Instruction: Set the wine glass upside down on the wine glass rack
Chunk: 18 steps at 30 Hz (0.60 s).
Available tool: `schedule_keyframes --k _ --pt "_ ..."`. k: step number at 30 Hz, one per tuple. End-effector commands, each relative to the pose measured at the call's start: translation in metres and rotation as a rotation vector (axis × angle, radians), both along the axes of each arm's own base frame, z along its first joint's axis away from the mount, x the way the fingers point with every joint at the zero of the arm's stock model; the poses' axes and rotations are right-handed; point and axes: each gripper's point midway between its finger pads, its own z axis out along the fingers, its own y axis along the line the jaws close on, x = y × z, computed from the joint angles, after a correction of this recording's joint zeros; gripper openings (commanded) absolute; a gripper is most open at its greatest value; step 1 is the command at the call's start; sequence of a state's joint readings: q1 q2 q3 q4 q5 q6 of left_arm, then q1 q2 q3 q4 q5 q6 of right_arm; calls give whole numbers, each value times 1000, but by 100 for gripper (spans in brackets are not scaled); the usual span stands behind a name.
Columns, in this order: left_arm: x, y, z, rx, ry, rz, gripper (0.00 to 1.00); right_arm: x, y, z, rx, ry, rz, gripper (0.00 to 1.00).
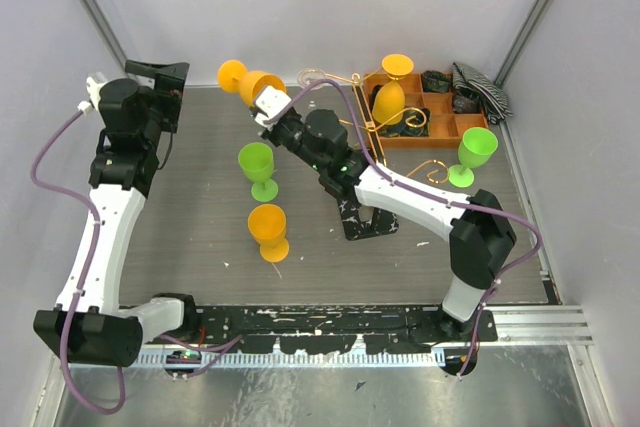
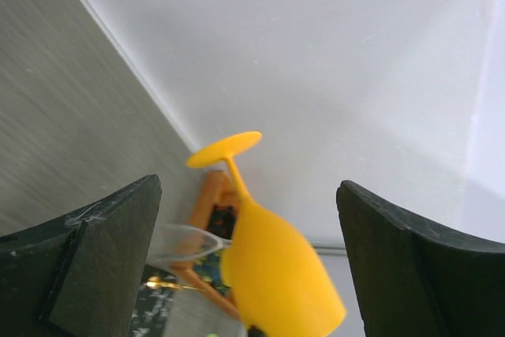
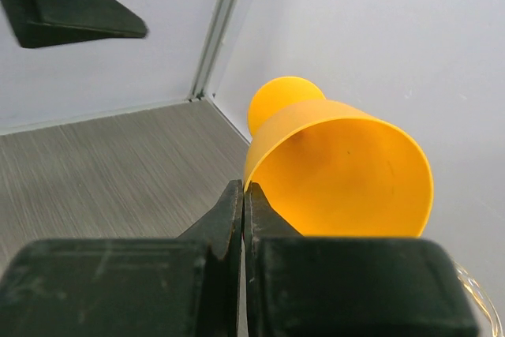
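The right claw (image 3: 243, 195), pinching the rim of the orange plastic wine glass (image 3: 339, 171), should hold its foot end out for the open left claw to take; the gold wire rack (image 1: 436, 169) is to its right.

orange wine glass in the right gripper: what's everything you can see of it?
The orange wine glass looks like opaque matte plastic: a wide bowl, a thin stem, a flat round foot. The bowl is empty. It hangs above the table near the back wall, tipped roughly sideways, foot toward the left arm's side. The right gripper is shut on the bowl's rim; nothing else touches it.
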<state>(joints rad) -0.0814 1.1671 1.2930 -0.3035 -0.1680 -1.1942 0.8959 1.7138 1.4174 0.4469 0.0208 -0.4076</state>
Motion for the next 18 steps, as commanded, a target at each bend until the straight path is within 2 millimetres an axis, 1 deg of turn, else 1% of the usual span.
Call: schedule_keyframes --k 1,4,8,13,18 --pt "2 -16 18 -197 -88 -52 98 -37 -12 86 197 -231 100 1" --pt "0 -22 8 -222 -49 -72 96 -43 -9 85 196 -246 140 1" --pt "1 -34 -1 -297 -39 -113 88 -47 -6 86 198 -258 166 1" --pt "1 -48 -3 -332 -26 -157 79 -50 1 83 195 -263 190 0" --pt "3 -55 -3 -356 -26 -171 72 -54 11 76 171 -249 210 1"
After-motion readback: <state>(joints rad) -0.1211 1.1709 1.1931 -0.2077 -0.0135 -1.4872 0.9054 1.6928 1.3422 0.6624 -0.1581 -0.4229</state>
